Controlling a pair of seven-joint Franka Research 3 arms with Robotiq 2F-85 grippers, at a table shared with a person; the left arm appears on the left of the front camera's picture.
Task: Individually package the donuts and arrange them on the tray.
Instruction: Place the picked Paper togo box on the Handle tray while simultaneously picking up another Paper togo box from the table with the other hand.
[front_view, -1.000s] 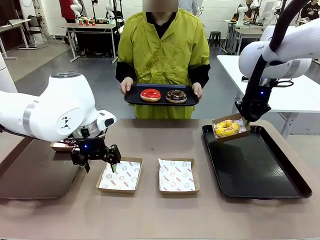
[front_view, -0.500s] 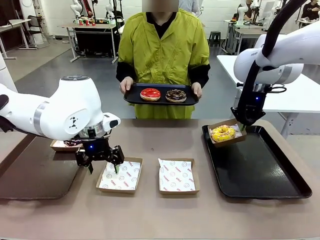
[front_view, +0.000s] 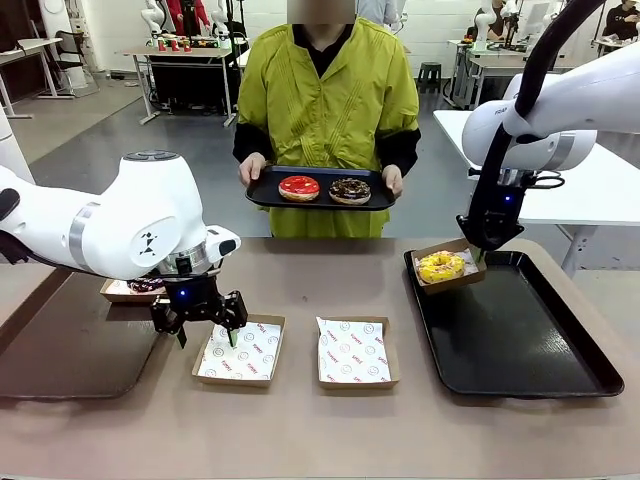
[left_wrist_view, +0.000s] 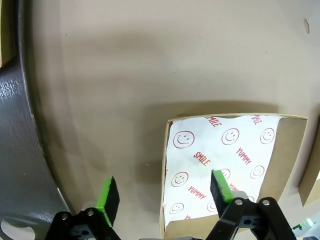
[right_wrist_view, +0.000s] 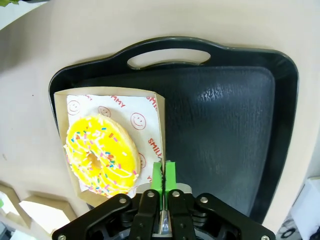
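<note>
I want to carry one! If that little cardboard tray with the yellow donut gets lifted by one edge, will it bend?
Probably a little: the cardboard tray looks thin, and the right fingers pinch just one edge. The yellow-sprinkled donut fills most of it, so it may droop under that weight.

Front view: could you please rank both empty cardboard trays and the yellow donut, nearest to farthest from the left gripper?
1. Left cardboard tray, at the left gripper.
2. Middle cardboard tray, beside it.
3. Yellow donut, far right, on the black tray.
</note>
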